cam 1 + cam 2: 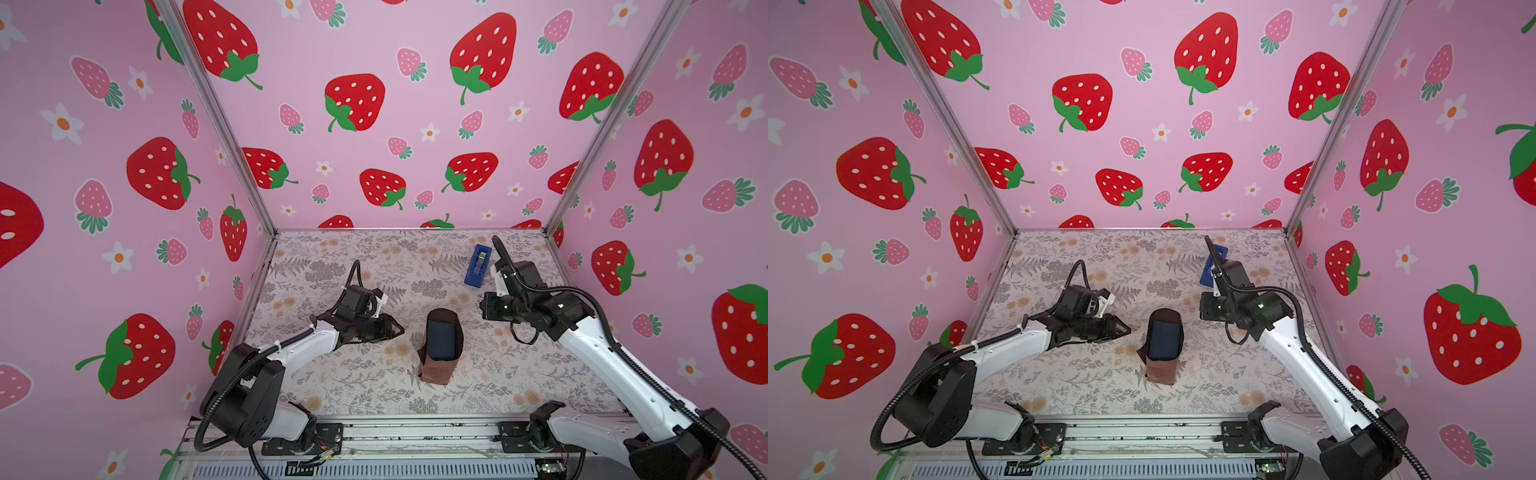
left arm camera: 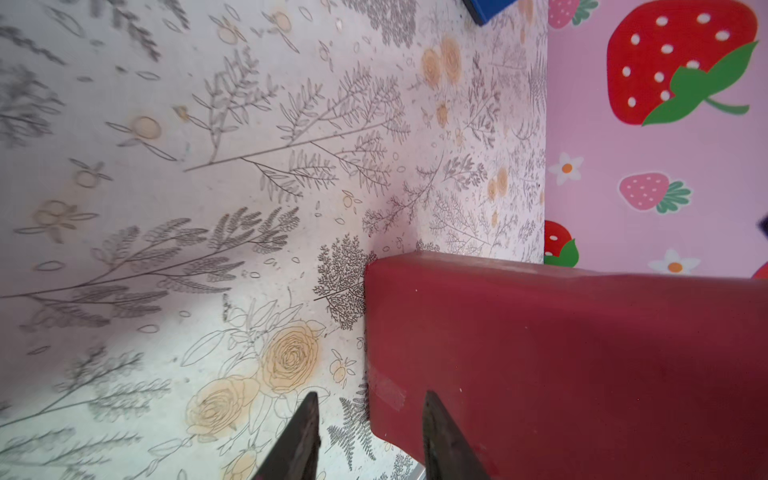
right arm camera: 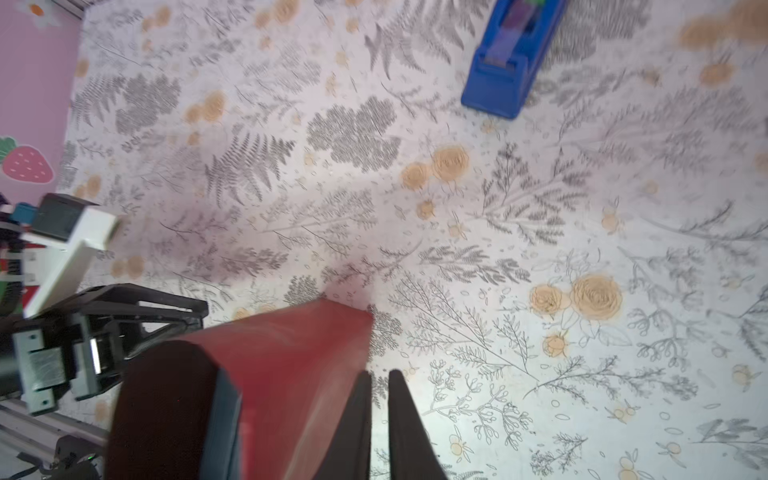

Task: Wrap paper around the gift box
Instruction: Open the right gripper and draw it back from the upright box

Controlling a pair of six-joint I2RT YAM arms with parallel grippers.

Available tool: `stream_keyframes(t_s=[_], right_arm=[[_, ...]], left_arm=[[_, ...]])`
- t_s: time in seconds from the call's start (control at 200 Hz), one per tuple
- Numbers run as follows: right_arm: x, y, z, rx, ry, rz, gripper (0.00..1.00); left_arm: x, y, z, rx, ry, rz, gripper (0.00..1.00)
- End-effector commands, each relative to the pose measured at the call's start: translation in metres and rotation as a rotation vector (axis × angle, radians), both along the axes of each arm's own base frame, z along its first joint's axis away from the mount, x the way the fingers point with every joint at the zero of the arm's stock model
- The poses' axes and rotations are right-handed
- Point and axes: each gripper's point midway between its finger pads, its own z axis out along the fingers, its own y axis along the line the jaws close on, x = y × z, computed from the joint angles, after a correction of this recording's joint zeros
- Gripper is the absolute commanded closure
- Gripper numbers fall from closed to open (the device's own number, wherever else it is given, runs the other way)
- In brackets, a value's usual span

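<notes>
In both top views we see the gift box near the middle of the floral table, its dark navy face turned up toward the camera. The paper is folded around its sides as a maroon sleeve that reaches past the box toward the robot's side of the table. The left gripper lies low just beside the parcel's left side, apart from it, and from up here we cannot tell how wide its jaws stand. The right gripper hangs to the parcel's right, also clear of it, with its jaws hidden under the wrist. A blue tape dispenser stands farther back on the right. In a top view the tape dispenser is half covered by the right arm.

In the left wrist view the paper shows as a smooth maroon wall that hides the box. The left gripper holds its two dark fingers partway apart with nothing gripped. The parcel's near edge shows in the gap, and we cannot tell whether a finger touches it.

In the right wrist view the right gripper has its fingers almost together, a thin slit between them and nothing in it, just beside the paper. A navy strip of the gift box shows at the sleeve's open end. The left gripper sits to the left of the parcel, and the tape dispenser is well apart.
</notes>
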Motion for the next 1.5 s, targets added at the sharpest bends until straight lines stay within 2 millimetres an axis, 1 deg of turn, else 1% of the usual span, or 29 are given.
stream_keyframes(t_s=[0.0, 0.035, 0.12, 0.175, 0.26, 0.335, 0.44, 0.495, 0.545, 0.59, 0.65, 0.76, 0.855, 0.925, 1.031, 1.131, 1.166, 1.241, 1.301, 1.346, 1.401, 1.446, 1.496], right_arm=[[-0.024, 0.02, -0.055, 0.104, 0.161, 0.088, 0.88], [-0.03, 0.026, -0.069, 0.137, 0.195, 0.102, 0.89], [-0.04, 0.042, -0.093, 0.228, 0.254, 0.147, 0.91], [-0.044, 0.05, -0.105, 0.277, 0.284, 0.162, 0.91], [-0.041, 0.062, -0.115, 0.326, 0.294, 0.195, 0.92], [-0.038, 0.072, -0.119, 0.346, 0.299, 0.224, 0.93], [-0.031, 0.087, -0.121, 0.38, 0.305, 0.259, 0.93], [-0.027, 0.095, -0.122, 0.393, 0.304, 0.281, 0.93], [-0.024, 0.102, -0.125, 0.397, 0.307, 0.301, 0.93], [-0.02, 0.109, -0.129, 0.396, 0.308, 0.322, 0.92], [-0.017, 0.119, -0.133, 0.396, 0.321, 0.354, 0.93], [-0.014, 0.142, -0.137, 0.413, 0.33, 0.425, 0.92], [-0.013, 0.166, -0.141, 0.429, 0.342, 0.488, 0.93], [-0.016, 0.186, -0.143, 0.441, 0.358, 0.547, 0.93], [-0.021, 0.215, -0.138, 0.456, 0.355, 0.636, 0.93], [-0.029, 0.236, -0.13, 0.474, 0.356, 0.714, 0.92], [-0.033, 0.242, -0.126, 0.485, 0.356, 0.741, 0.9], [-0.036, 0.244, -0.122, 0.477, 0.349, 0.76, 0.89], [-0.028, 0.237, -0.122, 0.418, 0.317, 0.713, 0.88], [-0.017, 0.226, -0.122, 0.353, 0.275, 0.657, 0.82], [-0.006, 0.212, -0.118, 0.279, 0.22, 0.593, 0.72], [0.001, 0.202, -0.11, 0.249, 0.178, 0.557, 0.67], [0.007, 0.189, -0.101, 0.224, 0.131, 0.517, 0.58]], left_arm=[[-0.011, -0.017, -0.007, -0.021, 0.018, -0.04, 0.64], [-0.015, -0.02, -0.01, -0.015, 0.025, -0.048, 0.66], [-0.02, -0.02, -0.016, -0.01, 0.033, -0.048, 0.68], [-0.023, -0.017, -0.018, -0.006, 0.035, -0.041, 0.68], [-0.027, -0.011, -0.021, 0.016, 0.035, -0.036, 0.68], [-0.03, -0.004, -0.022, 0.06, 0.027, -0.042, 0.68], [-0.031, 0.013, -0.02, 0.146, 0.002, -0.03, 0.67], [-0.028, 0.026, -0.019, 0.187, -0.009, 0.004, 0.64], [-0.023, 0.044, -0.018, 0.242, -0.017, 0.064, 0.59], [-0.021, 0.059, -0.017, 0.282, -0.019, 0.113, 0.57], [-0.017, 0.075, -0.012, 0.295, -0.027, 0.162, 0.55], [-0.013, 0.1, -0.004, 0.298, -0.04, 0.232, 0.5], [-0.013, 0.116, -0.001, 0.3, -0.044, 0.272, 0.45], [-0.013, 0.123, 0.002, 0.288, -0.042, 0.289, 0.43], [-0.013, 0.129, 0.004, 0.26, -0.028, 0.307, 0.42], [-0.012, 0.127, 0.006, 0.229, -0.03, 0.307, 0.41], [-0.012, 0.123, 0.009, 0.208, -0.038, 0.29, 0.41], [-0.012, 0.115, 0.013, 0.16, -0.05, 0.259, 0.39], [-0.011, 0.11, 0.016, 0.13, -0.058, 0.246, 0.38], [-0.01, 0.106, 0.019, 0.106, -0.066, 0.232, 0.37], [-0.008, 0.1, 0.024, 0.071, -0.079, 0.211, 0.36], [-0.007, 0.096, 0.03, 0.046, -0.094, 0.195, 0.36], [-0.007, 0.093, 0.033, 0.036, -0.105, 0.184, 0.36]])
